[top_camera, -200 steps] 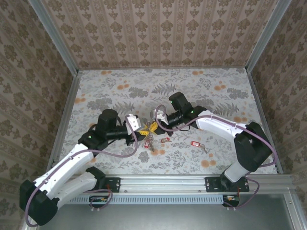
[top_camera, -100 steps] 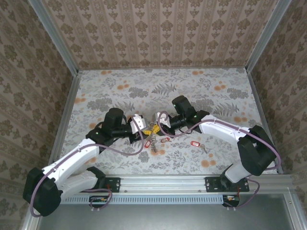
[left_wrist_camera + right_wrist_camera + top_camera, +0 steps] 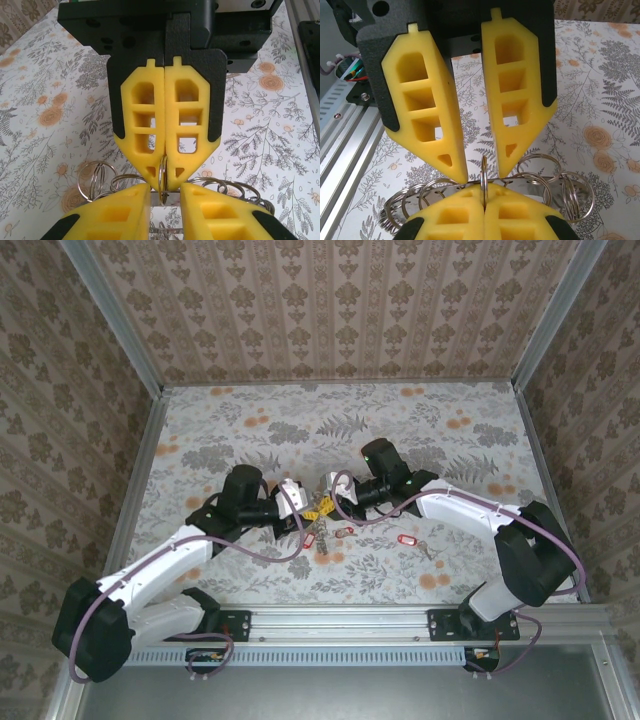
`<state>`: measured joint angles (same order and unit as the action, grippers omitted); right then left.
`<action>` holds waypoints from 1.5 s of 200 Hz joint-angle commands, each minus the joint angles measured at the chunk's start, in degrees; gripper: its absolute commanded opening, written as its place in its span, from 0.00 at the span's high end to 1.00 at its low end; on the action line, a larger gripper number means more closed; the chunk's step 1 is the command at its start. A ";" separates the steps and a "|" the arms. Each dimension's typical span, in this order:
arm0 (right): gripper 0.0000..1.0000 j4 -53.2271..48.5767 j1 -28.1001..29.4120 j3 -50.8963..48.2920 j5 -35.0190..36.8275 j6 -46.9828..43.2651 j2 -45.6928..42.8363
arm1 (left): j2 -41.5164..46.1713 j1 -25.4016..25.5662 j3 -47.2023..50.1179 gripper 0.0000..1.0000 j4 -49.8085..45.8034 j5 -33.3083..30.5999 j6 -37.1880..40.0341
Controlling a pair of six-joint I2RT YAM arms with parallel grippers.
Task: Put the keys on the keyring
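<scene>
Now that the left pincer (image 3: 165, 192) has been drawn in tip to tip with the right pincer (image 3: 484, 202), its jaws are narrowed yet unclenched around the keyring (image 3: 540, 185), which is clamped by the right one; the keys (image 3: 405, 539) are left unthreaded on the desk (image 3: 450, 450) near the right pincer.

A table (image 3: 430, 430) is covered with a white cloth printed with grey leaves and fern sprigs and scattered orange flowers. Three walls (image 3: 330, 310) close it in at the back and both sides, papered in beige and brown stripes with a repeating ornamental leaf motif. Silver metal posts (image 3: 110, 315) run up the two back corners. A ribbed silver metal rail (image 3: 340, 620) runs along the near edge of the table, with a plain grey strip (image 3: 350, 690) below it.
</scene>
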<state>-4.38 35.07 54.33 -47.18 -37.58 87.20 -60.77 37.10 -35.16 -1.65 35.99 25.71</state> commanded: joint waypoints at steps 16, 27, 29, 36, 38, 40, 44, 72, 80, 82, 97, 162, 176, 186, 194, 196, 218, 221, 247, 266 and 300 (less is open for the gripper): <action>1.00 1.82 -0.26 -0.23 -3.65 -1.13 -1.12 | 0.68 0.25 0.75 0.81 3.03 2.10 -0.69; 1.00 1.92 -0.26 -0.10 -4.14 -1.00 -1.01 | 0.37 0.25 0.70 0.82 2.63 2.12 -0.40; 1.00 1.99 -0.26 -0.03 -4.17 -0.96 -1.03 | 0.32 0.23 0.73 0.82 2.66 2.15 -0.34; 1.00 1.75 -0.26 0.24 -4.36 -0.84 -0.97 | 0.18 0.21 0.71 0.83 2.70 2.36 -0.34; 1.00 1.75 -0.26 0.25 -4.40 -0.83 -0.93 | 0.14 0.24 0.75 0.84 2.70 2.45 -0.30; 1.00 1.75 -0.24 0.28 -4.48 -0.87 -0.90 | 0.02 0.29 0.65 0.84 2.70 2.49 -0.29; 1.00 1.79 -0.26 0.26 -4.66 -0.75 -0.97 | 0.00 0.25 0.62 0.85 2.70 2.55 -0.31; 1.00 3.33 -0.26 -0.20 -5.12 0.38 -1.44 | -0.64 0.34 0.09 0.90 0.73 2.95 0.92; 1.00 3.15 -0.26 -0.07 -5.14 0.49 -1.48 | -0.79 0.30 0.01 0.91 0.41 2.99 1.20; 1.00 3.00 -0.26 -0.09 -5.19 0.56 -1.50 | -0.83 0.33 0.02 0.91 0.46 2.96 1.25; 1.00 2.24 -0.26 0.18 -5.20 0.66 -1.53 | -1.18 0.34 0.08 0.96 1.21 2.99 1.27; 0.92 8.33 -0.60 -5.03 0.46 2.77 -4.63 | 0.16 0.33 3.39 1.00 7.72 1.83 -1.46; 0.89 9.84 -0.70 -6.24 1.29 2.71 -5.17 | 1.04 0.32 4.25 1.00 9.08 1.55 -2.17; 0.89 10.91 -0.79 -6.91 1.38 2.78 -5.37 | 1.32 0.34 4.48 1.00 9.35 1.71 -2.46; 0.89 11.35 -0.75 -7.19 1.09 2.82 -5.36 | 1.36 0.34 4.57 1.00 9.41 1.94 -2.58; 0.89 11.44 -0.77 -7.21 0.98 2.86 -5.30 | 1.36 0.34 4.57 1.00 9.39 2.06 -2.59; 0.87 13.24 -0.74 -7.72 0.25 3.59 -5.10 | 1.27 0.28 4.79 1.00 9.85 2.72 -2.99; 0.87 13.49 -0.77 -7.81 0.25 3.61 -5.06 | 1.27 0.33 4.88 1.00 10.01 2.78 -3.14; 0.89 14.84 -0.75 -8.53 0.44 3.74 -5.02 | 1.10 0.34 5.02 1.00 11.10 2.97 -3.65; 0.94 15.11 -0.79 -8.80 0.64 3.83 -4.90 | 0.96 0.32 5.29 1.00 11.67 2.99 -3.91; 1.00 14.76 -0.77 -8.71 0.92 3.63 -4.92 | 0.41 0.34 5.25 1.00 11.24 2.83 -3.79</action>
<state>8.23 34.63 46.02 -46.26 -33.89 83.61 -60.60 37.41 -30.13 7.22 37.19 22.70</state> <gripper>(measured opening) 0.063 0.042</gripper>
